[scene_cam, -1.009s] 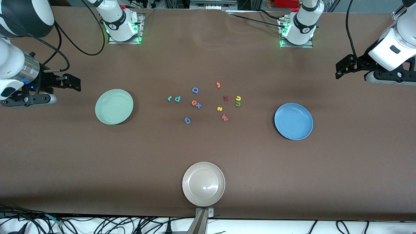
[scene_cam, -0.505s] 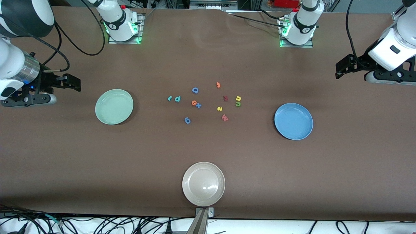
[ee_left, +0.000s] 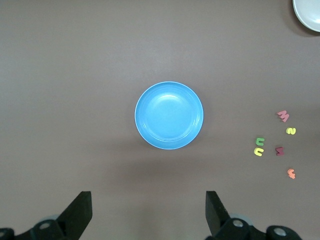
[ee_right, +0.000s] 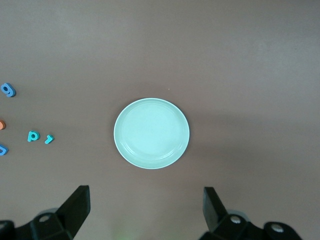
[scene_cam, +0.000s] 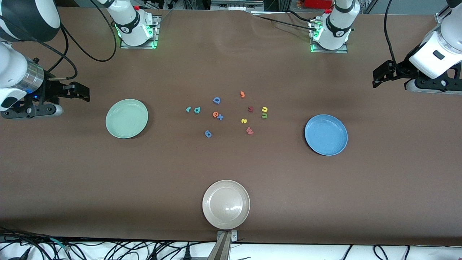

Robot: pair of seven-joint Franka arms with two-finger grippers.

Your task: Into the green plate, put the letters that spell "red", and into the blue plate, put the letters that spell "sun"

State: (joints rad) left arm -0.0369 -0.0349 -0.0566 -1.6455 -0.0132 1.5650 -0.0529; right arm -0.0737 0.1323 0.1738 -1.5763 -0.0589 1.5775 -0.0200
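You have done nothing yet: both the round mint-green plate (scene_cam: 126, 118) and round blue plate (scene_cam: 326, 135) sit empty, all the foam letters (scene_cam: 231, 112) lie between them, and the left gripper (ee_left: 149, 210) and right gripper (ee_right: 145, 207) hover high at their table ends, jaws apart.

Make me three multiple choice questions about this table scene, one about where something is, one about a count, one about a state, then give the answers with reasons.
1. Where are the foam letters?
A. In the green plate
B. On the table between the green and blue plates
C. In the beige plate

2. How many plates are there?
A. Two
B. Three
C. Four

3. What state is the blue plate in?
A. Empty
B. Holding letters
C. Upside down

Answers: 1 B, the letters lie on the bare cloth between the green plate and the blue one. 2 B, green, blue and the beige plate. 3 A, nothing lies in it.
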